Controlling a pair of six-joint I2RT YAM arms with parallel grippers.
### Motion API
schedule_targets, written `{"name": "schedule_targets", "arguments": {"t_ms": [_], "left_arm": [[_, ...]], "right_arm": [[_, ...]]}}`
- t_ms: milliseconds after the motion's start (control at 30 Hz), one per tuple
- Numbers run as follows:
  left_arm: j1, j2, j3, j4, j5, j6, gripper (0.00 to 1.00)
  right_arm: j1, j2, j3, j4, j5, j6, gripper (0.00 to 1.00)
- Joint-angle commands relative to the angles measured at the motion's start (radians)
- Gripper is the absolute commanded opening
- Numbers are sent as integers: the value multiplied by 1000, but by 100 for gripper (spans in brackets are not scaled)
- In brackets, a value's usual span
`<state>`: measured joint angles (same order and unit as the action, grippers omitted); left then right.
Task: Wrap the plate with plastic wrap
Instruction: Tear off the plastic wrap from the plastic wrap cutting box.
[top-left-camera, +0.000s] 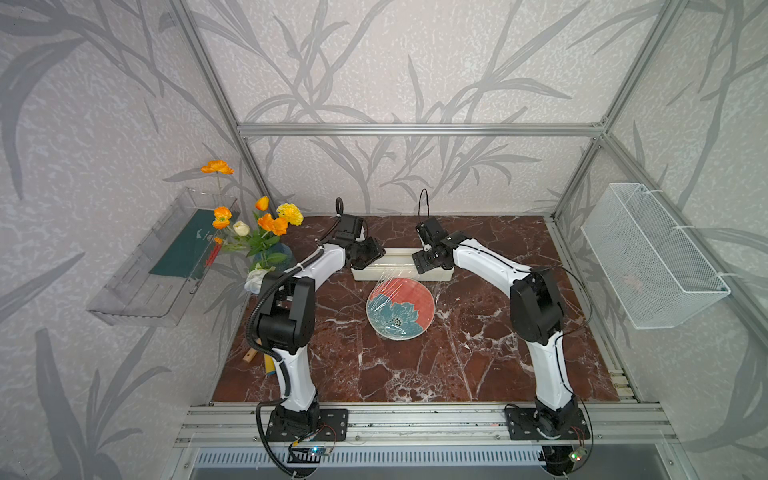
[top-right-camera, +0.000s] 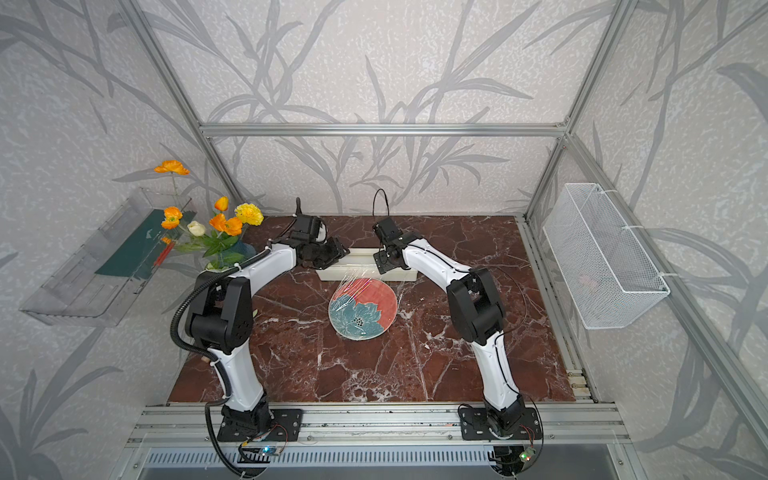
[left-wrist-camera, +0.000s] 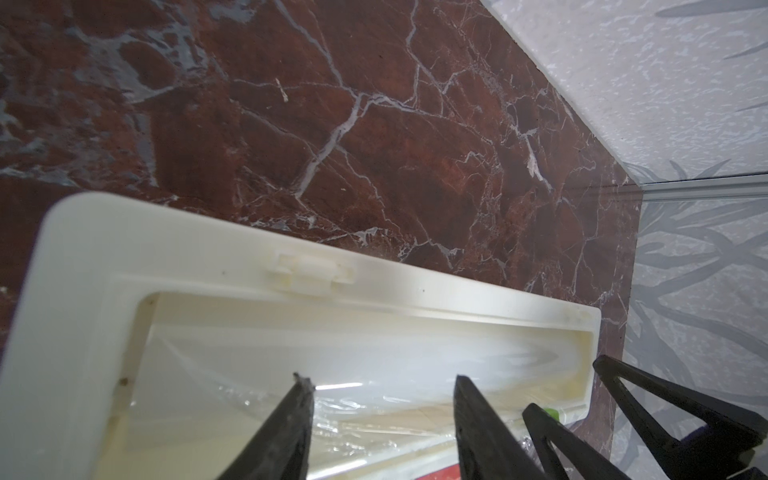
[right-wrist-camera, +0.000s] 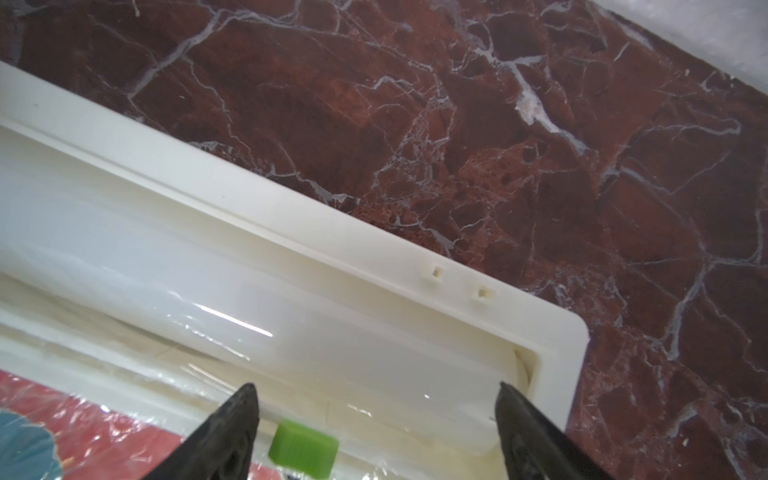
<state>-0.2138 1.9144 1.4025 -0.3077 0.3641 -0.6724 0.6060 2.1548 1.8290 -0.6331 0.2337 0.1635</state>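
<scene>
Right pincer (right-wrist-camera: 374, 399) hovering spread wide, green slider (right-wrist-camera: 303, 451) showing between its jaws, untouched. Left pincer (left-wrist-camera: 382, 399) hanging part-spread over dispenser box (left-wrist-camera: 124, 257), pinching nothing visible. Plastic wrap (top-left-camera: 384, 287) lying drawn from box across plate (top-left-camera: 409, 301) mid-table (top-left-camera: 457, 353), seemingly uncut. Step in hand: cutting sheet free. Next move likely calling for closing on slider, running it along box.
</scene>
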Motion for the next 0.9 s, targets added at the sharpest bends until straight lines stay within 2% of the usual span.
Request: {"name": "schedule_targets", "arguments": {"t_ms": [0, 500, 867], "left_arm": [[4, 30, -28, -34, -23, 17, 54], [50, 30, -81, -35, -44, 33, 54], [80, 37, -93, -31, -16, 33, 54]], "right_arm": [[-8, 17, 4, -60, 44, -12, 88], [-94, -98, -175, 13, 55, -19, 88], [-215, -195, -297, 62, 25, -29, 88]]}}
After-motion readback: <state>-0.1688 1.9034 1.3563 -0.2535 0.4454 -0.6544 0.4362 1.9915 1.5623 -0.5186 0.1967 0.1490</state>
